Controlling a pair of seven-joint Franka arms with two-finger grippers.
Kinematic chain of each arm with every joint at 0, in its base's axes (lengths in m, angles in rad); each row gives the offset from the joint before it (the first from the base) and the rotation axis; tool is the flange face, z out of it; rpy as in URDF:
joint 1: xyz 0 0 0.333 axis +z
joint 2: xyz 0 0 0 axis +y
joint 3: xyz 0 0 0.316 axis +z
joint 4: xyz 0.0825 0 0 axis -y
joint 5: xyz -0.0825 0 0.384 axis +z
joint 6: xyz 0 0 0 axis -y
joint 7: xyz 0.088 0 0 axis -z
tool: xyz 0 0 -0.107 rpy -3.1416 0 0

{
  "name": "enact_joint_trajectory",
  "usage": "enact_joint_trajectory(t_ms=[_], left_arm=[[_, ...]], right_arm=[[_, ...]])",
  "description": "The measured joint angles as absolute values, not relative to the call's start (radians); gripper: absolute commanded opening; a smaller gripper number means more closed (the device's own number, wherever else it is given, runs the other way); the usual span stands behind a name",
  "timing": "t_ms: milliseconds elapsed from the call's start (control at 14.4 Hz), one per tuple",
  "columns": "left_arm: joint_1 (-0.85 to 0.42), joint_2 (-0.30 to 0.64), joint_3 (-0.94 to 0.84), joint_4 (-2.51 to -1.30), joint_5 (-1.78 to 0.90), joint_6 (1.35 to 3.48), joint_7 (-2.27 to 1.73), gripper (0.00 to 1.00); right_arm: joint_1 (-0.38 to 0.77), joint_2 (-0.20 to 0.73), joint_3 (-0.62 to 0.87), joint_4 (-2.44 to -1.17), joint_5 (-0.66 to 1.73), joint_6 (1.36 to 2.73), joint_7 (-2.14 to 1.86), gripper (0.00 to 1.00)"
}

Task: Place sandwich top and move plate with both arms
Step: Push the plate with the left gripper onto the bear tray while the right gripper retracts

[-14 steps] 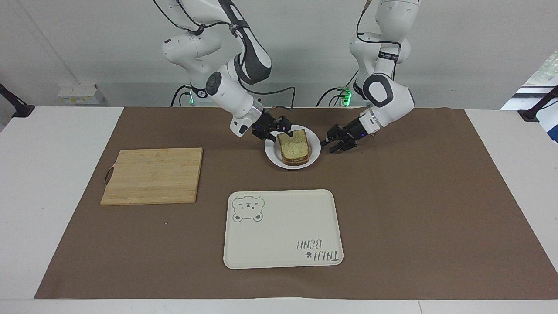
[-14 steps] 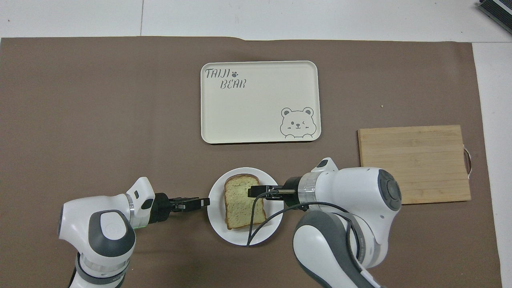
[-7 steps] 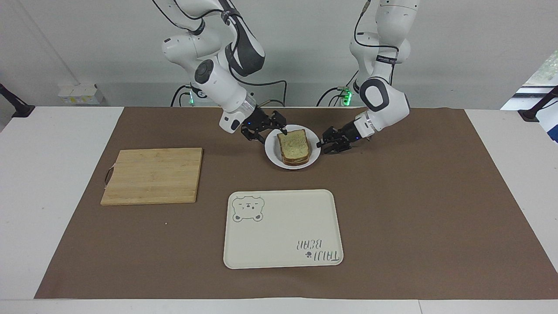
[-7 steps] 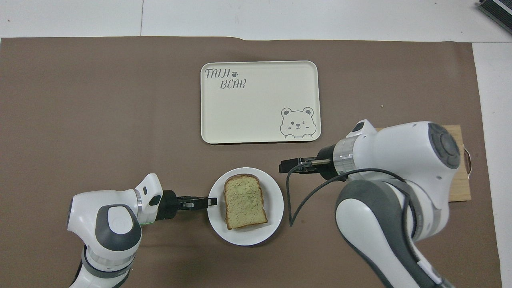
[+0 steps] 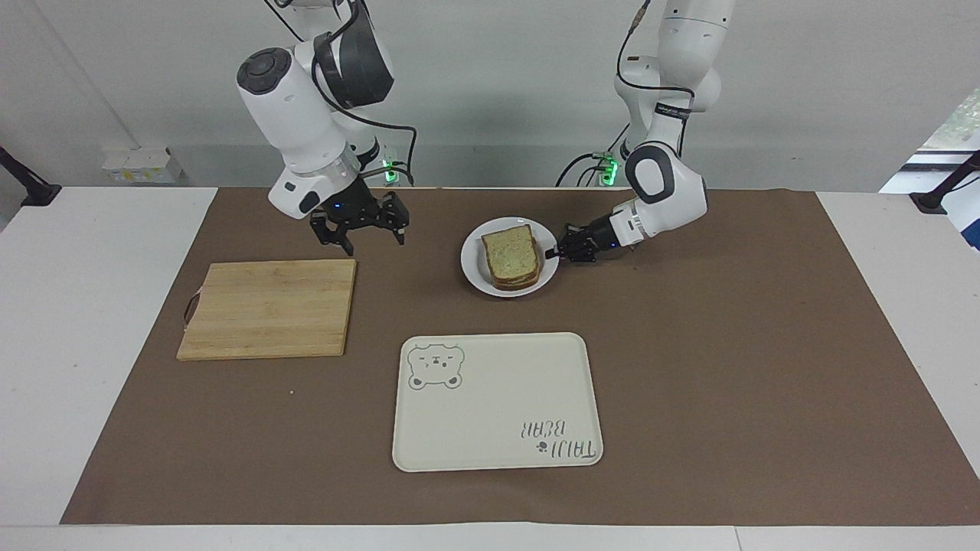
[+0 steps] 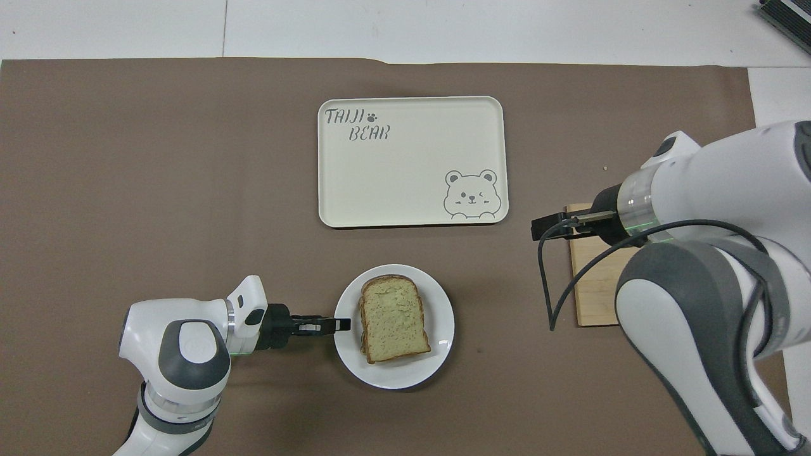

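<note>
Two arms work near the robots' edge of the table. The right gripper (image 5: 358, 228) hangs raised, fingers spread wide and holding nothing, over the cutting board's (image 5: 268, 308) corner, its forearm angled down. The sandwich top (image 5: 511, 252) lies stacked on the plate (image 5: 475, 272), mid-table near that edge. The left gripper (image 5: 556, 251) reaches in low, slanting down, narrowed at the plate's rim; whether it grips cannot be told.

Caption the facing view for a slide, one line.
Sandwich top stacked on the plate; left pincer at its rim, right pincer open above the cutting board's edge.
</note>
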State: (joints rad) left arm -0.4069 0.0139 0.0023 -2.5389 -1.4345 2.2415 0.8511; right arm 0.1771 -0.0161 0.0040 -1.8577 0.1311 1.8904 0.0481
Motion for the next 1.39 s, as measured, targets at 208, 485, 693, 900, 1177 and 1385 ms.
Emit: enact_joint_trajectory(t_ms=[208, 485, 693, 900, 1177, 1385], left_arm=[[-0.358, 0.018, 0.006, -2.516, -1.441, 2.161, 0.851, 0.0], [-0.279, 0.055, 0.013, -2.41, -1.488, 2.094, 0.851, 0.0], [-0.279, 0.135, 0.012, -2.267, -1.503, 2.096, 0.851, 0.0], [-0.28, 0.24, 0.011, -2.129, -1.504, 2.115, 0.851, 0.0], [-0.281, 0.404, 0.008, -1.933, -1.503, 2.179, 0.802, 0.0], [-0.289, 0.52, 0.002, -1.755, -1.481, 2.222, 0.714, 0.0]], right_arm=[[0.106, -0.017, -0.002, -1.794, 0.033, 1.836, 0.048, 1.0], [0.033, -0.018, -0.007, -1.687, -0.029, 1.687, 0.006, 1.0], [0.018, -0.018, -0.008, -1.623, -0.031, 1.594, -0.007, 1.0], [0.018, -0.017, -0.007, -1.604, -0.059, 1.565, -0.007, 1.0], [0.016, -0.016, -0.009, -1.604, -0.073, 1.565, -0.007, 1.0], [0.016, -0.016, -0.008, -1.604, -0.072, 1.565, -0.007, 1.0]])
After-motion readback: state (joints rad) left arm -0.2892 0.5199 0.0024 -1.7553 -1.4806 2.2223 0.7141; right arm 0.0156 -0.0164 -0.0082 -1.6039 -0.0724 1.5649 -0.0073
